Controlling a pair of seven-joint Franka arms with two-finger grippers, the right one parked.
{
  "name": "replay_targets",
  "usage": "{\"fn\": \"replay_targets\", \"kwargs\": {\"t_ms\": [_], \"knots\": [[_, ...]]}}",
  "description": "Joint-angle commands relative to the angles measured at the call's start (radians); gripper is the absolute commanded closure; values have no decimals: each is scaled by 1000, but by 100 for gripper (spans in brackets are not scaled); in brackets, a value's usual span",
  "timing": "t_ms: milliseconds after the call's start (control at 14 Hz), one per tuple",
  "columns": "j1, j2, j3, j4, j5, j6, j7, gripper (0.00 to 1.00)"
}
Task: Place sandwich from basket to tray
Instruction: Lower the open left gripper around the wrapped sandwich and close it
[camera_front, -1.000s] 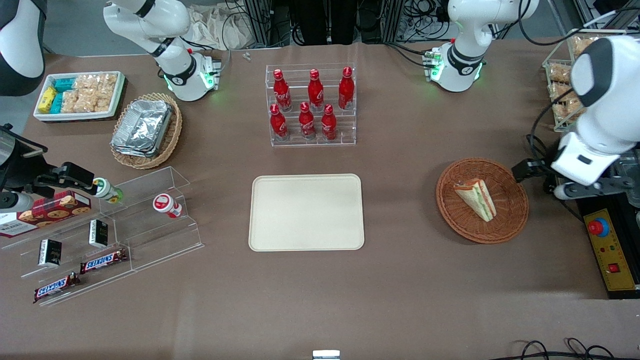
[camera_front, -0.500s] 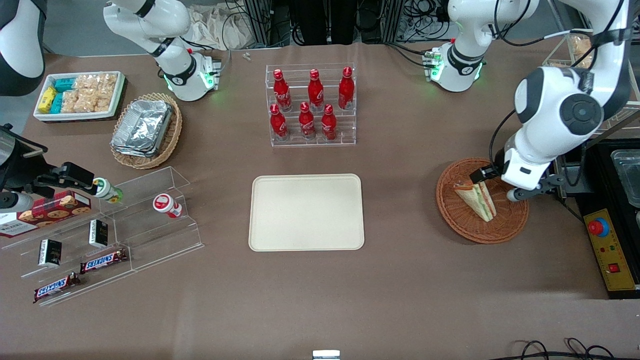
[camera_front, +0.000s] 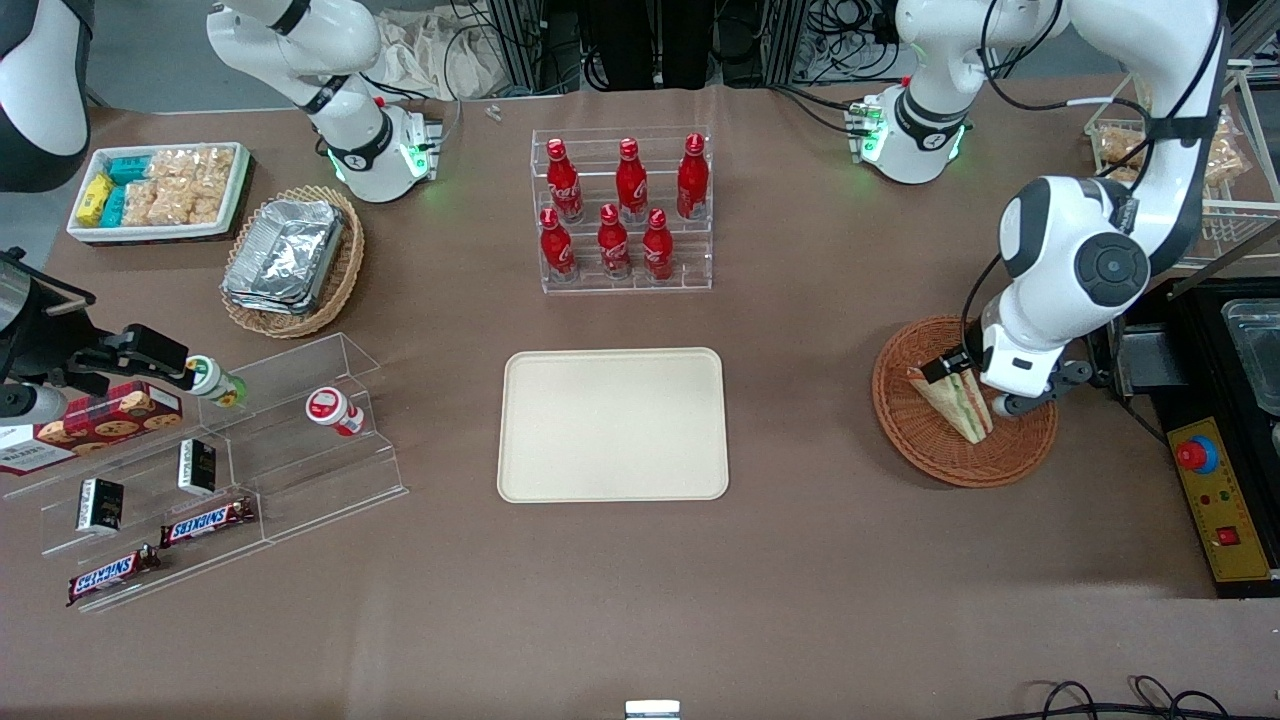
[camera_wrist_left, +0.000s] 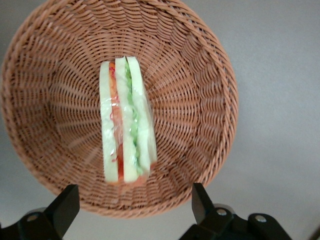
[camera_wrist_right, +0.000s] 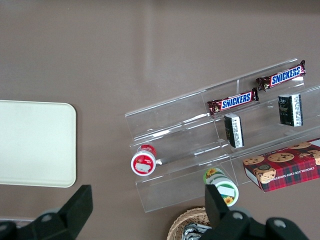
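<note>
Left wrist view: end effector (camera_wrist_left: 135, 210) hovers above the basket (camera_wrist_left: 210, 100), fingers spread wide and gripping nothing. Sandwich (camera_wrist_left: 126, 120) lies in the basket, long axis running 12 to 6 o'clock, centred between the fingers, toward 12 o'clock.

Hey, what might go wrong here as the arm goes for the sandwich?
The sandwich stands on its edge in the basket, so a finger of the open gripper above it might tip it. The basket looks light and could slide or lift with the grasp. A hard squeeze might crush the bread before it reaches the tray.
</note>
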Motion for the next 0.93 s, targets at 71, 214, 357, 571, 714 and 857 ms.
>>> {"fn": "replay_targets", "kwargs": {"t_ms": [71,214,357,571,714,857], "knots": [[3,56,2,-33,-6,119,-38,0],[4,65,5,-55,0,151,-38,0],[27,79,6,-79,8,212,-38,0],[32,96,6,-76,11,231,-36,7],[32,88,8,-73,11,229,-68,34],[32,75,8,-69,11,222,-93,71]]}}
